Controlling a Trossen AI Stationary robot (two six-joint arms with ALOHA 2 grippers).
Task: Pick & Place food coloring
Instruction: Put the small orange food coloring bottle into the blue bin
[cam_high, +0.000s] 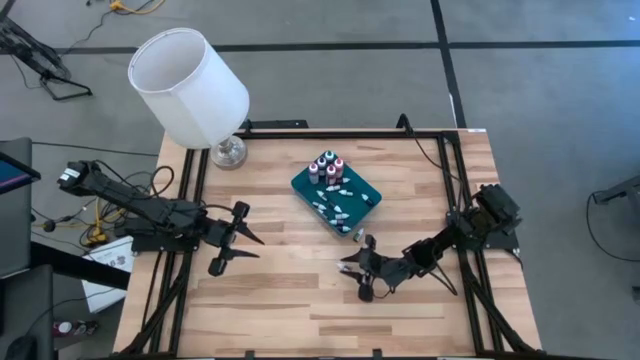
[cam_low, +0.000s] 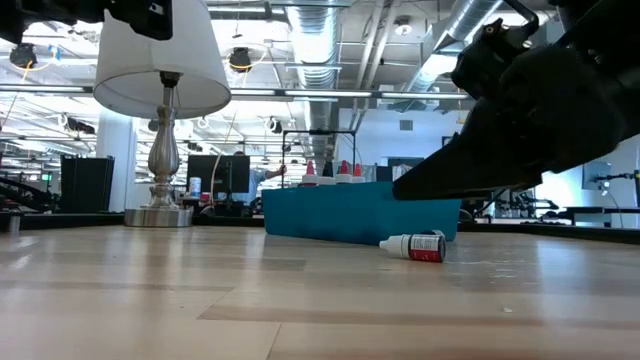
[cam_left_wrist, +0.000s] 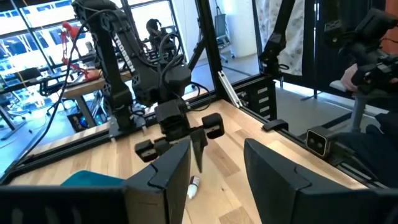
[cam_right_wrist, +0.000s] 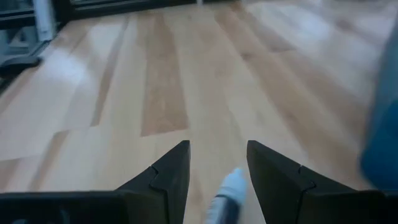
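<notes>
On the far left of the table (cam_high: 300, 300) stands a white-shaded lamp (cam_high: 190, 85). My left gripper (cam_high: 240, 240) waits over the left part of the wood, its fingers partly open and holding nothing. At the table's middle sits the teal tray (cam_high: 303, 182), with upright food coloring bottles (cam_high: 327, 167) at its far end and more lying flat on it. Just off the tray's near right corner, one bottle (cam_low: 416, 246) lies on its side on the bare wood. My right gripper (cam_high: 360, 270) hovers just near of that bottle, fingers part open and empty; its wrist view shows a second bottle's whitish cap (cam_right_wrist: 231, 183) between them.
</notes>
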